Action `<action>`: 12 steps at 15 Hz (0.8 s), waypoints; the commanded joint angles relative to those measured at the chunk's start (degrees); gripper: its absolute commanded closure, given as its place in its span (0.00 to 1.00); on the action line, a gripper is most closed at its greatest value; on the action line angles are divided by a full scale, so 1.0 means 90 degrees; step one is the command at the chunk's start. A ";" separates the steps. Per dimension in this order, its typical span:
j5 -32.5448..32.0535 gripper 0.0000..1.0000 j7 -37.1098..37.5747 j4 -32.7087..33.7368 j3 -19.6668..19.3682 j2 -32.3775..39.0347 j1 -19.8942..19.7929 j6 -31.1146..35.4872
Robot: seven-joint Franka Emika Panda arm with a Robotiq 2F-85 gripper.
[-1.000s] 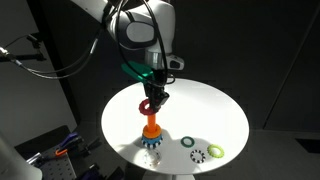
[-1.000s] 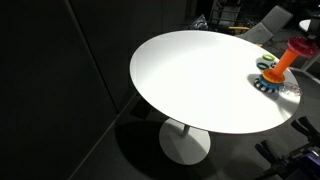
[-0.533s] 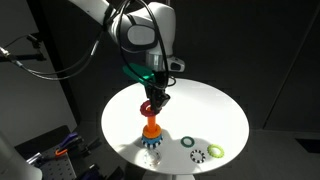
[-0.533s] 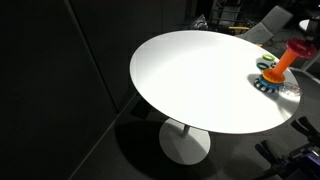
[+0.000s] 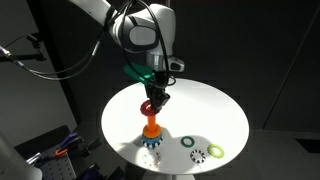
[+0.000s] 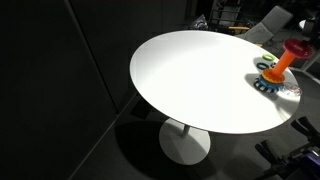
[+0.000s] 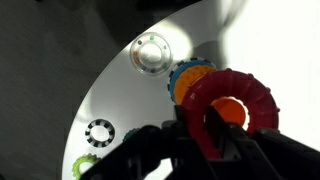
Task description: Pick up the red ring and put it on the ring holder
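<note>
Placing step. Hand (image 5: pixel 157 99) is clamped on the rim of the red ring (image 5: pixel 148 108), jaws closed down to the ring's thickness, carrying it right over the ring holder (image 5: pixel 150 131) near the tabletop (image 5: pixel 215 110) edge. Wrist view: orange peg top shows through the ring's hole (image 7: pixel 232 98), so alignment looks about right. Can't tell whether ring and peg touch yet.

Next move, my read: descend straight, keep the hole centred on the peg, open only once it's threaded – a tilted ring could catch on the tip.

Dark green ring (image 5: pixel 188 141) and lime-green ring (image 5: pixel 215 150) lie apart, out of the way.

No readable brands, labels or text.
</note>
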 commanded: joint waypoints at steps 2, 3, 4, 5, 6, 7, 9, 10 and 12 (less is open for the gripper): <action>0.0017 0.91 0.0167 0.0426 0.0041 0.0221 0.0083 -0.0528; 0.0025 0.91 0.0169 0.0489 0.0046 0.0261 0.0087 -0.0603; 0.0026 0.91 0.0171 0.0543 0.0051 0.0295 0.0087 -0.0655; 0.0027 0.91 0.0177 0.0612 0.0052 0.0339 0.0087 -0.0714; 0.0028 0.91 0.0176 0.0670 0.0049 0.0379 0.0084 -0.0768; 0.0027 0.91 0.0178 0.0742 0.0043 0.0425 0.0076 -0.0820; 0.0020 0.91 0.0193 0.0861 0.0035 0.0522 0.0064 -0.0878; 0.0022 0.91 0.0197 0.0925 0.0032 0.0573 0.0058 -0.0916; 0.0021 0.91 0.0213 0.1030 0.0028 0.0664 0.0049 -0.0976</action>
